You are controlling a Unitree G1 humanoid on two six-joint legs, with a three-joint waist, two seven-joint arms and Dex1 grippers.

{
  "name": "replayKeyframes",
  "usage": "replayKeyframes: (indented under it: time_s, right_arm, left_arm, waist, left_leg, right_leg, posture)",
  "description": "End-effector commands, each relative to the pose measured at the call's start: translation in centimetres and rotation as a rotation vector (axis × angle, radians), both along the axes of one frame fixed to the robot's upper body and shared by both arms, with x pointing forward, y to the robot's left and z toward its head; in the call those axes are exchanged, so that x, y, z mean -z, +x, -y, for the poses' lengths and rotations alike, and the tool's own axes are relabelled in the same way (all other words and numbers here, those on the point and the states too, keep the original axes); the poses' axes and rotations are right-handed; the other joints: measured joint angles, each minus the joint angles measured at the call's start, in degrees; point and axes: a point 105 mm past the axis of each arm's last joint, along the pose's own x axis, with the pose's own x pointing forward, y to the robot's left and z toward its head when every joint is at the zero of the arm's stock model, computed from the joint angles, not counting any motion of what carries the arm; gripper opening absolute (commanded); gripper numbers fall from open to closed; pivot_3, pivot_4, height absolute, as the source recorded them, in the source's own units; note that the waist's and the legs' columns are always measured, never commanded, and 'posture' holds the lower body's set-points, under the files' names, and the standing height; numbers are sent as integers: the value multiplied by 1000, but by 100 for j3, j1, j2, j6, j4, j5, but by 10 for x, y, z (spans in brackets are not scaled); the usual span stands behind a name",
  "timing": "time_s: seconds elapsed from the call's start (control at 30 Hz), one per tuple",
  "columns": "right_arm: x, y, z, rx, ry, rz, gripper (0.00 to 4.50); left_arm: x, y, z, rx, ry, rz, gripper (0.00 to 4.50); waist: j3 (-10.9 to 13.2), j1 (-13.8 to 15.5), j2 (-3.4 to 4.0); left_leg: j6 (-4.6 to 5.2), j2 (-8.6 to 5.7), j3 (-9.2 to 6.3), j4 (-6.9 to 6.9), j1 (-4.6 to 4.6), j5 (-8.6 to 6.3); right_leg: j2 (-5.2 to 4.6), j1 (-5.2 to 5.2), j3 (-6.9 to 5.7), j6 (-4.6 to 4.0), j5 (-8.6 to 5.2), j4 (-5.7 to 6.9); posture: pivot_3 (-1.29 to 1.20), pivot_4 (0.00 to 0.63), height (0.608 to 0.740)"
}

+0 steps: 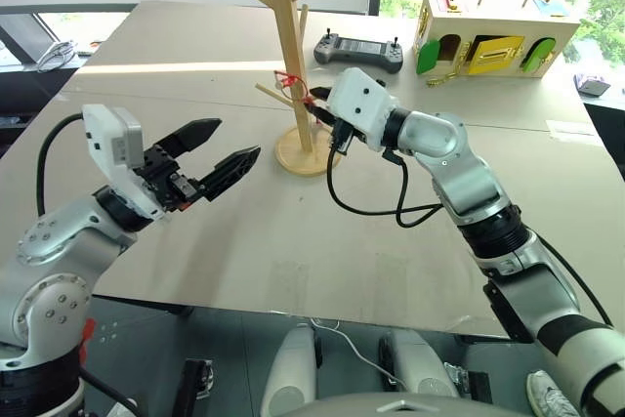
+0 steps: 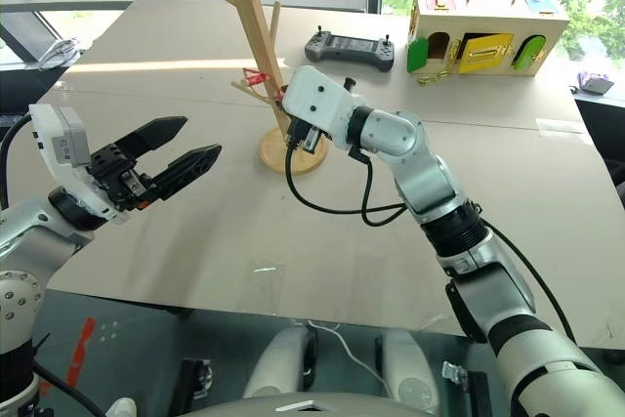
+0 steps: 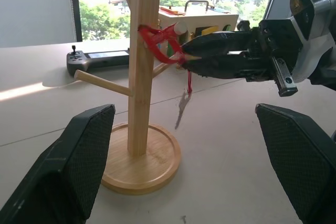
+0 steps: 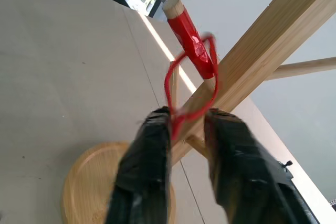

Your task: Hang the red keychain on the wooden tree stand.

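The wooden tree stand (image 1: 293, 56) stands upright on its round base mid-table. The red keychain (image 4: 191, 85) is a thin red loop, draped over a red-taped peg (image 4: 189, 38) beside the post (image 3: 144, 77). Its short red tail dangles below. My right gripper (image 4: 186, 121) reaches level at that peg from the right. Its fingers are slightly parted, and the loop's lower end lies between the tips, against one finger. My left gripper (image 1: 239, 141) hovers open and empty over the table, left of the stand.
A dark handheld controller (image 1: 358, 51) lies behind the stand. The colourful wooden box with doors (image 1: 493, 36) sits at the far right. A black cable (image 1: 371, 207) droops from my right wrist onto the table. The table's near edge (image 1: 293, 305) runs below both arms.
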Motion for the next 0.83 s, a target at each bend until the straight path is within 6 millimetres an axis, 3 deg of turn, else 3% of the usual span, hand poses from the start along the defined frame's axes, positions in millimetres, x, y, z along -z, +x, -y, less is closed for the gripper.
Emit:
replayKeyframes:
  time_s: [0.03,0.07,0.1,0.13,0.27,0.33,0.47,0.63,0.83]
  right_arm:
    - [-27,-7,5,-21,107,76,3007]
    - [-30,-7,7,-16,141,71,3551]
    - [-32,-6,11,-8,173,60,3818]
    - [-32,-5,18,5,196,54,4451]
    - [-13,11,63,155,309,-31,4451]
    - [4,21,94,270,398,-100,4451]
    - [69,31,176,611,521,-214,4451]
    - [111,21,220,794,585,-244,4451]
    - [132,14,240,887,612,-242,4451]
  left_arm:
    - [-9,-4,1,3,5,45,4500]
    - [-8,-3,1,3,4,44,4500]
    - [-7,-2,2,1,1,43,4500]
    - [-6,-1,2,-6,-10,40,4500]
    - [15,14,-1,-134,-47,6,4500]
    - [36,22,-2,-212,-43,-23,4500]
    - [89,41,-12,-439,-97,-80,4500]
    - [114,45,-7,-559,-128,-61,4500]
    - [126,47,-2,-572,-143,-64,4500]
  waist:
    - [0,-3,0]
    - [0,-1,0]
    - [0,-1,0]
    - [0,0,0]
    - [-2,54,-3]
    - [-4,52,-4]
    - [-11,50,-3]
    - [-6,2,-4]
    - [-9,-19,-4]
  left_leg:
    - [0,0,0,0,1,0]
    - [0,0,0,0,0,0]
    - [0,0,0,0,0,0]
    - [0,0,1,-1,0,0]
    - [0,-4,1,0,-1,0]
    - [0,-6,2,1,-2,0]
    - [0,-6,8,-5,4,0]
    - [0,-7,17,-7,4,0]
    - [-1,-2,24,-7,16,1]
  right_leg:
    - [0,0,0,0,0,0]
    - [0,-1,1,0,0,0]
    - [0,-1,1,0,0,1]
    - [0,-1,1,0,0,1]
    - [-5,2,0,0,0,-3]
    - [-7,2,2,0,1,0]
    - [-6,3,9,0,1,-1]
    - [-4,0,19,0,1,0]
    - [5,0,33,1,2,8]
  posture:
    - [0,150,740]
    - [0,150,740]
    - [0,150,740]
    - [0,150,740]
    - [0,150,740]
    - [0,150,740]
    - [0,150,740]
    - [0,150,740]
    - [0,150,740]
